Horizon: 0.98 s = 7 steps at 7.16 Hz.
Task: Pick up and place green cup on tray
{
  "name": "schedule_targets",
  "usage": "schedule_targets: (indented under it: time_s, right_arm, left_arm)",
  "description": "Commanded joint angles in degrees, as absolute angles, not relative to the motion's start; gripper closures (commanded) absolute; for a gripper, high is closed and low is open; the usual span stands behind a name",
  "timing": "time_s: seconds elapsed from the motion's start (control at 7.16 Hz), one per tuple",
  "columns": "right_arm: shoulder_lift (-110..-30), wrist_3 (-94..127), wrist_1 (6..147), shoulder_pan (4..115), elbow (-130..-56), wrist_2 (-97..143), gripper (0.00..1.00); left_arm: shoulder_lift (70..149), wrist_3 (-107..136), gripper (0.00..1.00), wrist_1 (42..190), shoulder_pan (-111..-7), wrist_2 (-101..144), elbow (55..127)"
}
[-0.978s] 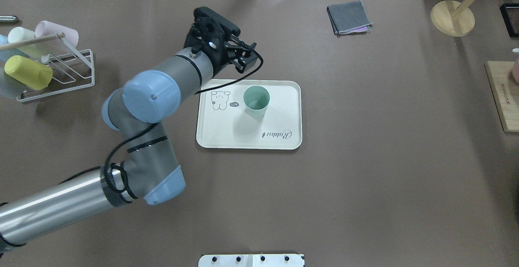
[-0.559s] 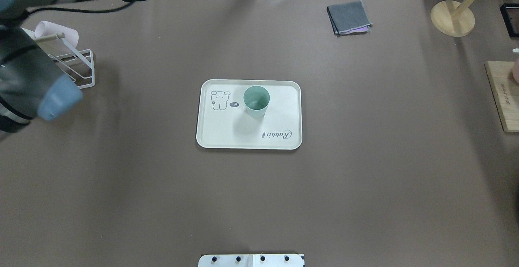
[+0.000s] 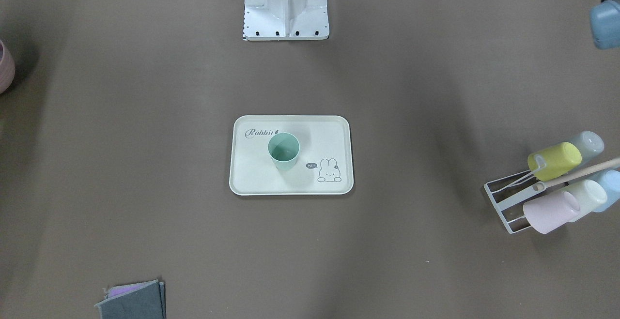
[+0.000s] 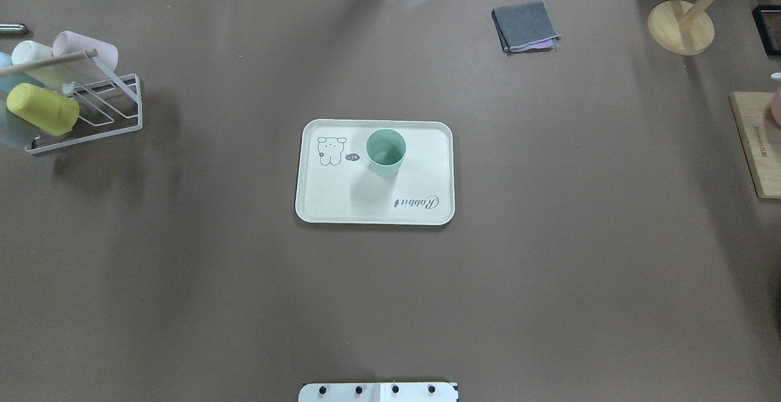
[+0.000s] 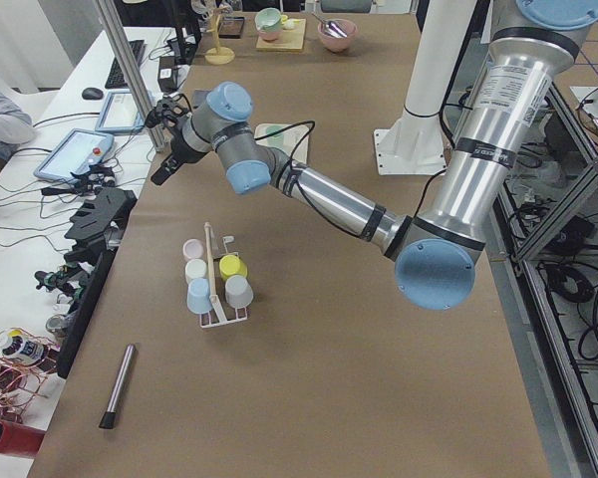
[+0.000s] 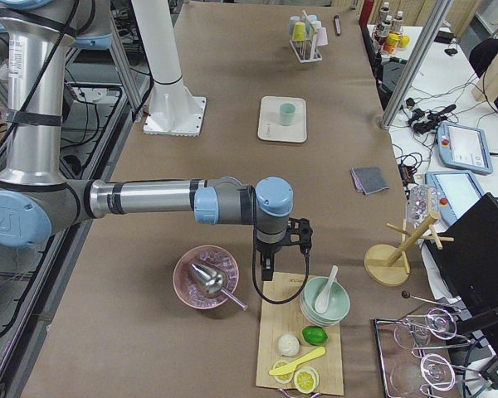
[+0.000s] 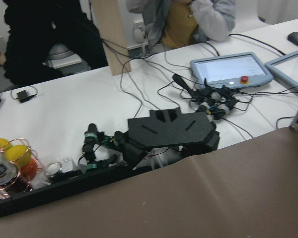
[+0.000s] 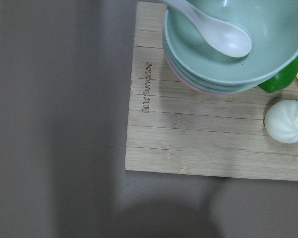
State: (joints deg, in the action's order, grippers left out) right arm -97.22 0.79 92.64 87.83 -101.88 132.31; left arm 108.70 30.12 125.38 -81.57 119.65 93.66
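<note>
Robotics lab, not a kitchen. Long table (image 4: pixel 549 280) covered in brown paper, with a bolted white pedestal (image 3: pixel 286 14) at its robot-side edge. Two industrial arms over it: left arm (image 5: pixel 329 199), right arm (image 6: pixel 149 199). White bench (image 7: pixel 64 114) along the operators' edge, loaded with a teach pendant (image 7: pixel 231 69), loose cables (image 7: pixel 139 96) and a mouse (image 7: pixel 297 38). Aluminium frame post (image 6: pixel 415 66) at that edge. Person (image 7: pixel 188 20) seated behind the bench. Staged household props: cup rack (image 4: pixel 116 100), bamboo board (image 8: pixel 198 144).
</note>
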Motion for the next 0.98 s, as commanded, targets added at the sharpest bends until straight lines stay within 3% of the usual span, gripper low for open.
schedule_targets:
  time_s: [0.0, 0.42, 0.7, 0.84]
  right_arm:
    - [-97.2, 0.8, 92.6, 87.8, -101.9, 131.9, 0.00]
    - [-97.2, 0.8, 92.6, 87.7, -101.9, 131.9, 0.00]
    - [-97.0, 0.8, 92.6, 87.7, -101.9, 131.8, 0.00]
    - [-97.0, 0.8, 92.6, 87.7, -102.0, 132.0, 0.00]
  left_arm:
    - [109.5, 25.4, 0.02, 123.5, -86.9, 121.5, 86.9]
    - [109.2, 14.3, 0.02, 112.1, -93.4, 131.6, 82.0]
    - [108.3, 4.9, 0.02, 101.8, -94.7, 134.8, 83.2]
    - [103.4, 4.7, 0.02, 97.3, -95.5, 136.5, 88.0]
